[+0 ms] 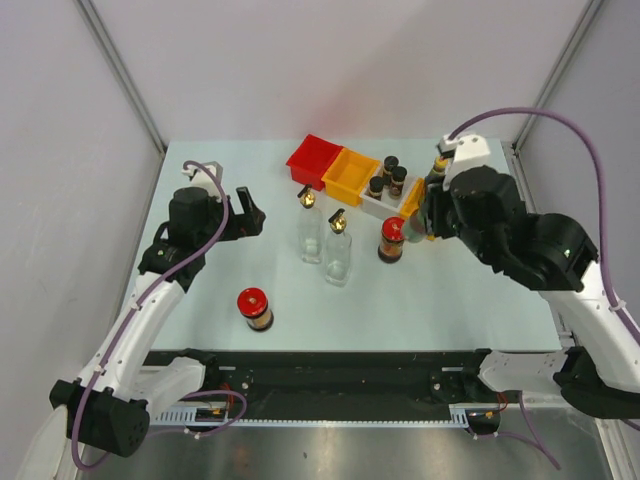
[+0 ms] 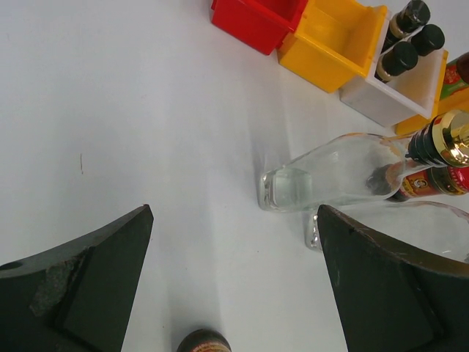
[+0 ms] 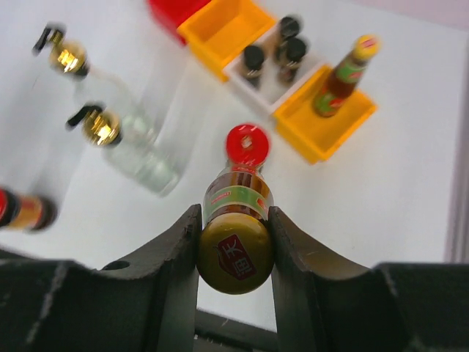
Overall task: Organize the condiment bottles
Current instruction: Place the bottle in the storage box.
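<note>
My right gripper (image 3: 234, 246) is shut on a yellow-capped sauce bottle (image 3: 236, 253) and holds it above the table, over a red-lidded jar (image 3: 247, 143). In the top view this gripper (image 1: 428, 215) is beside that jar (image 1: 391, 240) and hides part of the held bottle. A second sauce bottle (image 3: 341, 73) stands in an orange bin (image 3: 322, 121). Three black-capped shakers (image 3: 286, 48) stand in the white bin (image 1: 385, 200). Two clear glass bottles with gold spouts (image 1: 310, 228) (image 1: 338, 255) stand mid-table. Another red-lidded jar (image 1: 255, 308) stands near the front. My left gripper (image 1: 247, 213) is open and empty, left of the glass bottles (image 2: 337, 172).
A red bin (image 1: 314, 160) and a second orange bin (image 1: 349, 175) stand in a row with the white bin at the back. The table's (image 1: 200, 290) left half is white. Grey walls close in both sides.
</note>
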Controlling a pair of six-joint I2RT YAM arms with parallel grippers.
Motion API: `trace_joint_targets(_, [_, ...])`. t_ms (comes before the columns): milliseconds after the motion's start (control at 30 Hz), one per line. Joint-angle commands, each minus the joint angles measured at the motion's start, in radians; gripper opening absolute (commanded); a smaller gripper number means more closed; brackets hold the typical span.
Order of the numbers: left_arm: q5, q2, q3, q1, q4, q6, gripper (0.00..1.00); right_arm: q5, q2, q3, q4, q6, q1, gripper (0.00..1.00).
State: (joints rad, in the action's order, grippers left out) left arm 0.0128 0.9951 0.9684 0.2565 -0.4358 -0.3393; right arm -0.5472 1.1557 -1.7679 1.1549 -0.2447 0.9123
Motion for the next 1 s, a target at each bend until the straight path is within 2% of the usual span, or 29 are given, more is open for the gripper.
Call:
trace_joint_targets(0, [0.018,-0.007,-0.008,-0.013,0.032,0.016,1.00,-0.183,0.067,-0.125,-0.061,0.059,-0.088,0.00])
trace_joint_targets(167, [0.022,-0.009,-0.014,-0.014,0.034,0.019,1.00,-0.169,0.177,-0.121,-0.138,0.110,-0.252,0.00])
trace_joint_targets(467, [0.027,0.010,-0.011,-0.020,0.035,0.017,1.00,0.022,0.281,-0.015,-0.415,0.116,-0.509,0.00])
trace_joint_targets(767, [0.029,0.040,-0.007,-0.028,0.035,0.019,1.00,0.127,0.375,0.067,-0.595,0.081,-0.593,0.00])
trace_joint_targets(967, [0.029,0.057,0.000,-0.033,0.034,0.022,1.00,0.141,0.455,0.102,-0.669,0.059,-0.618,0.00])
